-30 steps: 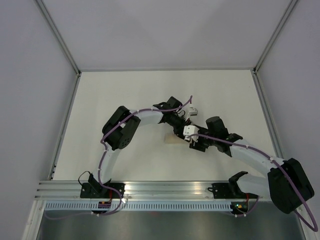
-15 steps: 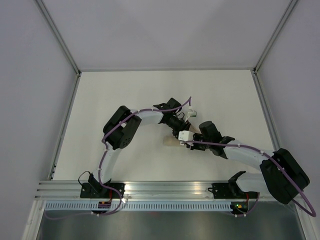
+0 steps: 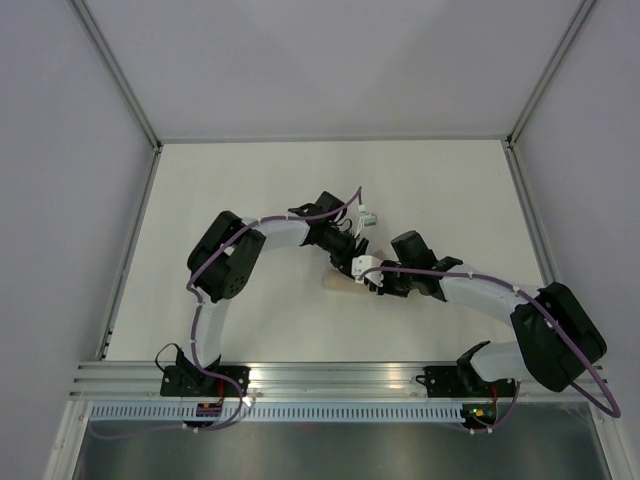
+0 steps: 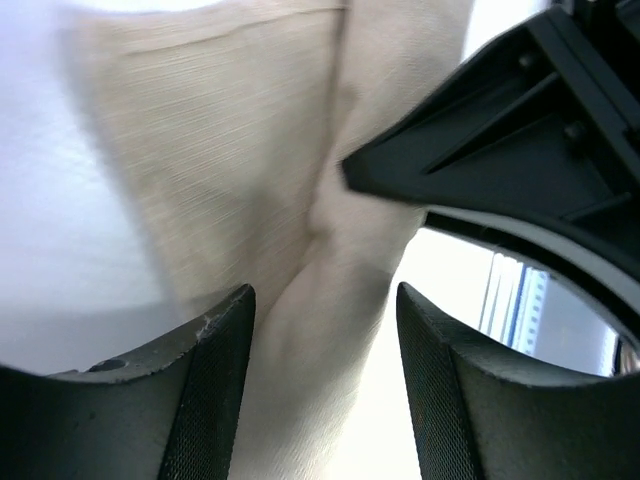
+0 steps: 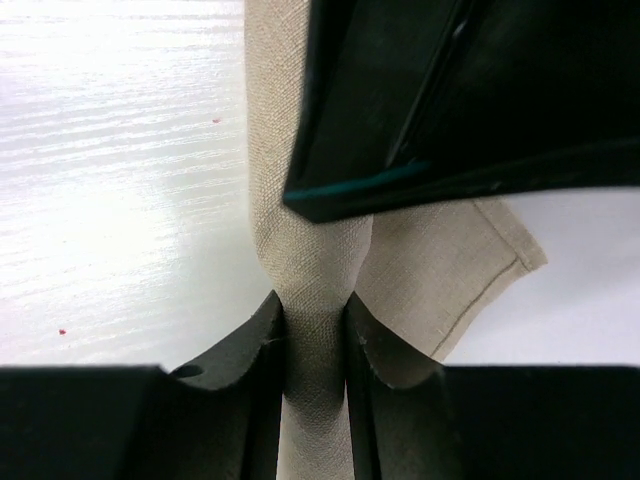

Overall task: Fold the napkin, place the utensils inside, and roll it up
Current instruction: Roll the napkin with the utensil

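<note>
The napkin is clenched in the right pincer, its long axis running straight away along the surface. The left pincer is spread, released, astride it.

Napkin mostly out of sight

From above, only a tan sliver of it shows at centre frame; my left pincer and right pincer cover the rest, their jaws too small to read. My left wrist view blurs the cloth at upper left and cuts it off at the top edge. In my right wrist view the left pincer's black body hides the cloth's upper right.
</note>
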Motion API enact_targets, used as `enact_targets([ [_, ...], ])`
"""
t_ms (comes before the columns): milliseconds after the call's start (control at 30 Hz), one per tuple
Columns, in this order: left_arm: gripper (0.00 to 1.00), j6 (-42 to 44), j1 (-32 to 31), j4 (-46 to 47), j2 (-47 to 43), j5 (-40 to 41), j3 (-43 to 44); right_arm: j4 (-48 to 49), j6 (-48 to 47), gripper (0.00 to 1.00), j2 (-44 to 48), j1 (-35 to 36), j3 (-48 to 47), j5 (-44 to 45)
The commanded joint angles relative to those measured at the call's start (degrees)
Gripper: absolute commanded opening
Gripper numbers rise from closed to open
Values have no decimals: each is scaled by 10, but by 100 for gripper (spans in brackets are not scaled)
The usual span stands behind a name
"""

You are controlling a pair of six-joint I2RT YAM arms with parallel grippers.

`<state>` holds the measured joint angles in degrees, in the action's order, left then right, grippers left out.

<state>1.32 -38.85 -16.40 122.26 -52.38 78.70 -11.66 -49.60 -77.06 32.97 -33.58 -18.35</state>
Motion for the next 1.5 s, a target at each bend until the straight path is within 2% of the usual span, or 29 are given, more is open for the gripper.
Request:
enact_targets([
  [0,64,-33,18,22,-43,55,-19,-88,-17,14,-37,-14,-45,-55],
  [100,64,-40,22,51,-74,73,-42,-136,-33,14,-70,-32,-80,-82],
  [233,65,-75,36,141,-140,123,-133,-205,-55,13,-121,-53,-127,-120],
  [367,65,-108,47,275,-219,181,-228,-253,-77,13,-177,-75,-173,-142],
  [500,64,-130,45,363,-297,238,-307,-314,-97,13,-248,-102,-239,-163],
  [633,64,-123,31,447,-351,302,-397,-366,-118,13,-306,-120,-297,-185],
  [733,69,-84,-6,520,-383,371,-456,-391,-125,13,-347,-132,-332,-196],
  [900,73,52,-108,513,-373,498,-441,-421,-131,14,-389,-143,-373,-202],
  [967,74,94,-136,509,-350,521,-426,-427,-131,14,-403,-146,-385,-203],
  [1000,79,128,-161,506,-339,553,-409,-430,-131,14,-406,-146,-387,-204],
  [1067,80,161,-186,486,-303,565,-387,-429,-129,14,-411,-147,-391,-202],
  [1300,84,302,-246,449,-194,619,-298,-434,-124,14,-424,-150,-404,-196],
  [1467,86,336,-246,451,-152,627,-279,-440,-124,14,-434,-151,-412,-194],
])
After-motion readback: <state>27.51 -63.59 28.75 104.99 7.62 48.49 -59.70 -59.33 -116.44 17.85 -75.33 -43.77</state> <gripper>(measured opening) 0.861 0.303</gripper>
